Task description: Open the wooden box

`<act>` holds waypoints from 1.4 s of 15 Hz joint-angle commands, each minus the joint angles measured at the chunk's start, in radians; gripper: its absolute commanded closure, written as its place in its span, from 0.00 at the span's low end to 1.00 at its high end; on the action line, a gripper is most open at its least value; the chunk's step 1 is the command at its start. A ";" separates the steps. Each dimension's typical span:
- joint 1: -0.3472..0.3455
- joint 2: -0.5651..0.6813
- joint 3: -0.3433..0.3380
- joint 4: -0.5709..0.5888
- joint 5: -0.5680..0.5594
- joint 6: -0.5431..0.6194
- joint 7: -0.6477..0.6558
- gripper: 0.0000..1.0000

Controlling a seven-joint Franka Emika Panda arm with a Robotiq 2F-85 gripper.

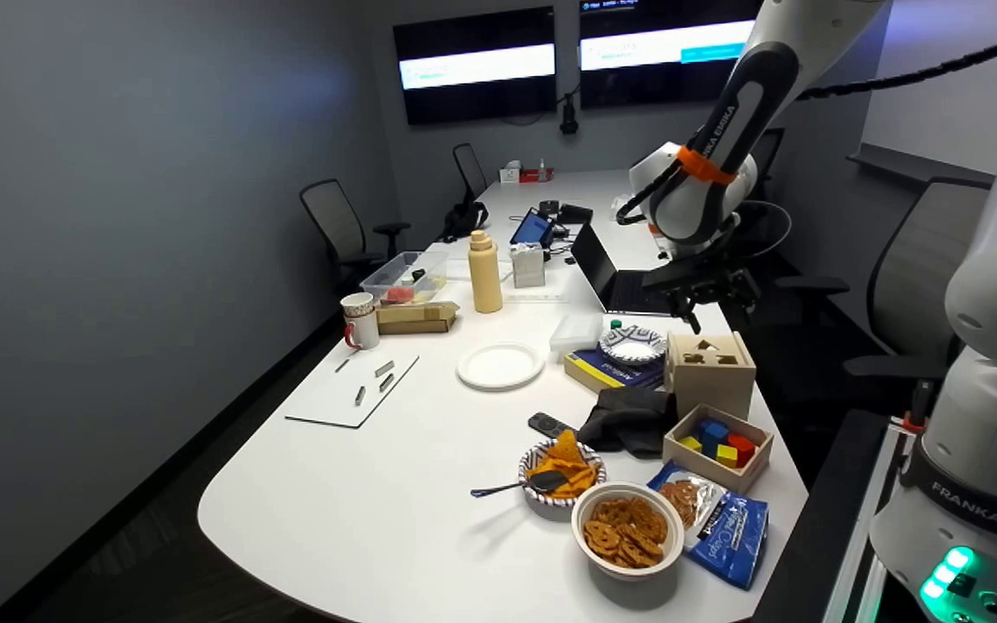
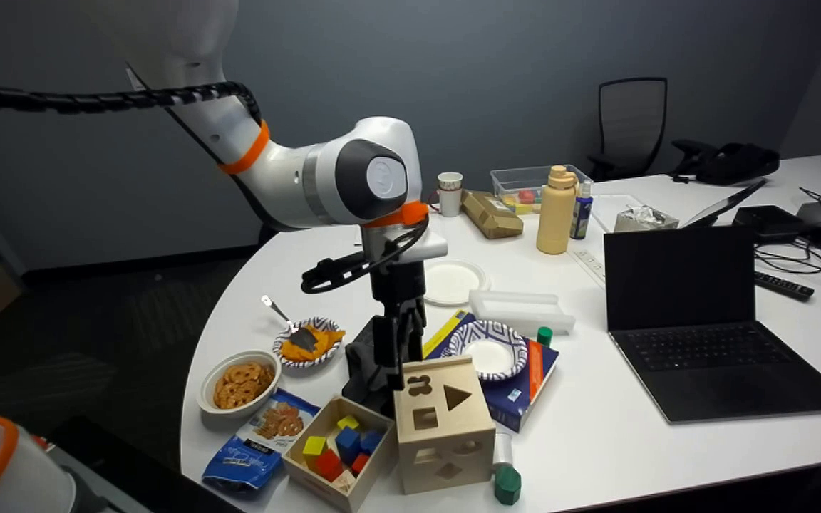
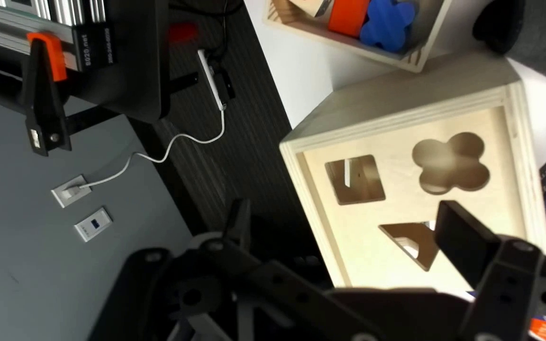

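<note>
A small wooden box stands upright near the edge of a white table, its top panel facing up, cut with square, clover and triangle holes and framed by a raised rim. A robot's black gripper hangs just above, its fingers spread wide with nothing between them; no clear contact shows. In the wrist view, the coming move's key relation is plain: the box lies below and to one side, so one finger shows against the panel by the triangle while the other shows against dark floor. The box is nearly a cube, so there is no long axis to follow; the rim probably guides the grasp, and a sideways shift before lowering looks likely. Room is tight: a tray of coloured blocks stands just beside one wall, a black cloth bunches near another, and a book bearing a paper bowl lies close by. A green block sits beside the box; the laptop is well apart, towards the roomier side.
</note>
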 commanded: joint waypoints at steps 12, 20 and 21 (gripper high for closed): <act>0.068 0.184 -0.098 0.084 0.160 0.060 -0.153 0.00; 0.086 0.224 -0.117 0.106 0.216 0.066 -0.190 0.00; 0.087 0.231 -0.120 0.113 0.219 0.066 -0.191 0.00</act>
